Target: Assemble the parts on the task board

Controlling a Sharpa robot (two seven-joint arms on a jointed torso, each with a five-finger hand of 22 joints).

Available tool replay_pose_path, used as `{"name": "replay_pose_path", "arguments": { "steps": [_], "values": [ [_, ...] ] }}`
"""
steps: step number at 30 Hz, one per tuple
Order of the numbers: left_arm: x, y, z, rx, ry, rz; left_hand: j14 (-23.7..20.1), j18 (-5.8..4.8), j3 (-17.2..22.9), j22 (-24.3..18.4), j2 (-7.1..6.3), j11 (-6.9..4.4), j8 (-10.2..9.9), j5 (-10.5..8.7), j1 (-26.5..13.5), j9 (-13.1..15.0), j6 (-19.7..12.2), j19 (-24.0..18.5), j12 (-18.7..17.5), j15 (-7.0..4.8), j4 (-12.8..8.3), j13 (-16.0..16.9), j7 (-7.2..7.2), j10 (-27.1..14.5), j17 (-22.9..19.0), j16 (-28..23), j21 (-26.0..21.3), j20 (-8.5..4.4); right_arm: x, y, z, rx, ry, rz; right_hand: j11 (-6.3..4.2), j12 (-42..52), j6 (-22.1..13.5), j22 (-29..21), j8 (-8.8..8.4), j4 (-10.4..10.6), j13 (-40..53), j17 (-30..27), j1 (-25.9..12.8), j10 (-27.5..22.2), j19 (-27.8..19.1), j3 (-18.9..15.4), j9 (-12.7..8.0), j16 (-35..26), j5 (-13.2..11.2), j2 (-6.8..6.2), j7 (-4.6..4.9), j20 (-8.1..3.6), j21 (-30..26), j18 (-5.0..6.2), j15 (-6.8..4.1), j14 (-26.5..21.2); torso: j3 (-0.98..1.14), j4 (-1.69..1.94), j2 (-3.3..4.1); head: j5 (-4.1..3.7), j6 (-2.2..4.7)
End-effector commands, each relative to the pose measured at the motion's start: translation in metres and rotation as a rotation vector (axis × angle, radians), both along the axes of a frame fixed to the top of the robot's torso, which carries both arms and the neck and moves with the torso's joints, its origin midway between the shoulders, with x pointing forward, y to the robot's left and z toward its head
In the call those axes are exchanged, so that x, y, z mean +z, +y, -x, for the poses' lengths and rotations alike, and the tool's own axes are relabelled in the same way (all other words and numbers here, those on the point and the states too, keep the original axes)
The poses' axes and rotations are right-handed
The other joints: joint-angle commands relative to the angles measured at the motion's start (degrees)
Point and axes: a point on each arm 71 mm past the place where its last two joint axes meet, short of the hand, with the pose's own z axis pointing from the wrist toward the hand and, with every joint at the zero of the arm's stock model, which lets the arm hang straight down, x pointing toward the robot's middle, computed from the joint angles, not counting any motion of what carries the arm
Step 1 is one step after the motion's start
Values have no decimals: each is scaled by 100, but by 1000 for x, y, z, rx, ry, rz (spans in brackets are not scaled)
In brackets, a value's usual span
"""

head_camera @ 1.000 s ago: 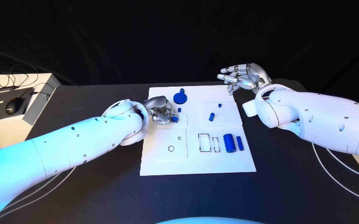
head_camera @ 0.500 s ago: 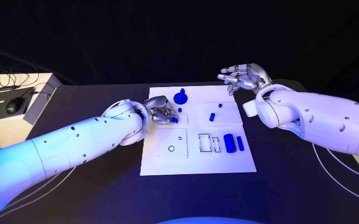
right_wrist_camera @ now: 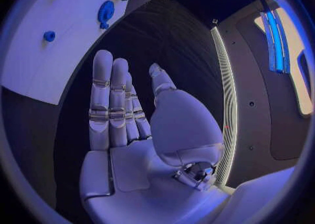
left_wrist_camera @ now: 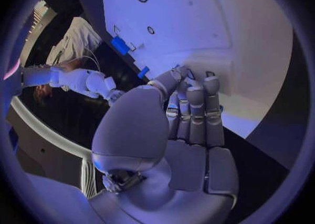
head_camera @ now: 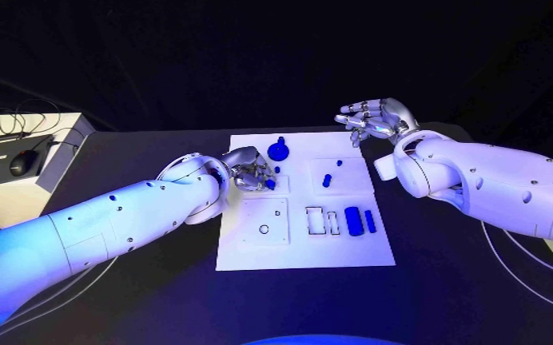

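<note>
The white task board (head_camera: 302, 247) lies in the middle of the black table. My left hand (head_camera: 247, 169) hovers curled over its left side, pinching a small blue part (head_camera: 268, 179) at the fingertips (left_wrist_camera: 195, 84), which are above the board (left_wrist_camera: 217, 19). A round blue knob part (head_camera: 278, 151) stands just beyond that hand. A short blue piece (head_camera: 326, 178) lies mid-board, and two blue cylinders (head_camera: 354, 220) lie near the right edge. My right hand (head_camera: 375, 121) hovers off the far right corner with its fingers (right_wrist_camera: 108, 98) straight and apart, holding nothing.
A pale side table with a black mouse (head_camera: 23, 163) and cables stands at the far left. White cables (head_camera: 507, 259) trail over the table at the right. Empty recesses (head_camera: 265, 229) are cut into the board's near half.
The left hand's fingertips and the small blue part have shifted a little toward the board's far side. The right hand has stayed where it was.
</note>
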Motion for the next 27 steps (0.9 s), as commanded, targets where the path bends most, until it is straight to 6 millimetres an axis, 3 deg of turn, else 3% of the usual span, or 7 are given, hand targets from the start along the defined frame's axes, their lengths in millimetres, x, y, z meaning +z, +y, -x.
{"name": "replay_pose_path", "arguments": {
  "steps": [1,23,27],
  "values": [
    [3,-1,-1,-3,-24,23,22,116,16,3,43,13,-14,-34,-8,0,-37,-9,27,0,-13,-7,4,39,-9,27,32,5,0,2,0,19,-4,3,-41,-5,14,-8,4,-9,9,8,-16,-8,72,-26,-1,-18,25,40,40,-28,24,112,3,42,2,-4,2,2,2],
    [2,-1,0,-13,-4,10,23,127,66,19,1,20,-11,-35,42,2,-36,-14,12,3,-102,-21,7,54,-7,24,62,2,0,2,0,19,-4,3,-41,-5,14,-8,4,-9,9,8,-16,-8,72,-26,-1,-18,25,40,40,-28,24,112,3,42,-2,0,-1,1,-3],
    [2,-1,0,-13,-6,11,23,133,68,27,13,19,-8,-37,38,7,114,-18,18,0,-120,-20,10,58,-5,24,75,1,0,2,0,19,-4,3,-41,-5,14,-8,4,-9,9,8,-16,-8,72,-26,-1,-18,25,40,40,-28,24,112,3,42,-2,4,-1,8,-3]
  ]
}}
